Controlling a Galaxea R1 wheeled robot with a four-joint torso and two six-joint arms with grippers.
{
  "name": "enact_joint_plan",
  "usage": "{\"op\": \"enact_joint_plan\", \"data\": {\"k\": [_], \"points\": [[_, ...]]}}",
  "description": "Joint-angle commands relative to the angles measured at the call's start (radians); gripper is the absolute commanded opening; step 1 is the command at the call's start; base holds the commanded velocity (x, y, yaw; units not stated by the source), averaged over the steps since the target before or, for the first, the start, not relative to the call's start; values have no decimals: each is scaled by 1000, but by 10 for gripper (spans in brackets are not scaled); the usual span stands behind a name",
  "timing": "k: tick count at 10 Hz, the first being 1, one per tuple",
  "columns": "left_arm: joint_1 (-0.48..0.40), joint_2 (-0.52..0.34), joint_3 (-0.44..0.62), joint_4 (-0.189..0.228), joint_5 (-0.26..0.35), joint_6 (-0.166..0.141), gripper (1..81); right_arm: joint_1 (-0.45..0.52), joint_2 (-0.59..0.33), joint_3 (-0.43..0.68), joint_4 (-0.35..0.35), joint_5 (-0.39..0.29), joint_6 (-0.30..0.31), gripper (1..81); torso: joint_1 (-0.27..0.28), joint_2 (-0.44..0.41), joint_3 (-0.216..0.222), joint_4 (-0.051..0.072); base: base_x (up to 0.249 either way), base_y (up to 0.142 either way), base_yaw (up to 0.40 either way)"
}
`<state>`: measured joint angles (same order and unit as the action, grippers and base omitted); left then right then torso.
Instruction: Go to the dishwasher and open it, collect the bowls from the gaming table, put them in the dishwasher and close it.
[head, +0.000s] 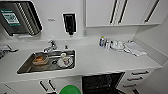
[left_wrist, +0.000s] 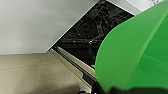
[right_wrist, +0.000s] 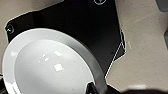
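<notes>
Left wrist view: green bowl (left_wrist: 135, 52) close above open dishwasher (left_wrist: 100, 32).

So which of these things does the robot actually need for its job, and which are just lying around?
Part of the job:
- green bowl, at the left wrist
- white bowl, at the right wrist
- dishwasher, open under the counter

Just lying about:
- dishes in the sink
- bottles by the wall
- cloth on the counter

- Head view: high, looking forward and down over the sink (head: 47, 61) to the open dishwasher (head: 102, 83).
- Left wrist view: close behind a green bowl (left_wrist: 135, 52), sharing that dishwasher (left_wrist: 100, 30).
- Right wrist view: close over a white bowl (right_wrist: 50, 65), facing the floor (right_wrist: 142, 37).
</notes>
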<state>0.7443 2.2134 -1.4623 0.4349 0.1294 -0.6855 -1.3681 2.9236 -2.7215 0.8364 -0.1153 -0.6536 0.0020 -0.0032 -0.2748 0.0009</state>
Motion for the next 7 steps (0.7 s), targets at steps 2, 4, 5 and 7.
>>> {"op": "enact_joint_plan", "data": {"k": [2,4,5,7], "points": [[-188,72,-6,-12,102,-3,10,36,-15,3,1,-92,-3,10,0,0,0,0,0,0,0],[-220,124,-21,-12,114,-3,10,36,-15,8,3,-92,-3,10,0,0,0,0,0,0,0],[-234,156,-42,-12,137,-3,10,36,-15,8,3,-92,-3,10,0,0,0,0,0,0,0],[-252,207,-82,-8,141,-3,10,34,-15,10,4,-92,-3,10,0,1,0,0,0,0,0]]}}
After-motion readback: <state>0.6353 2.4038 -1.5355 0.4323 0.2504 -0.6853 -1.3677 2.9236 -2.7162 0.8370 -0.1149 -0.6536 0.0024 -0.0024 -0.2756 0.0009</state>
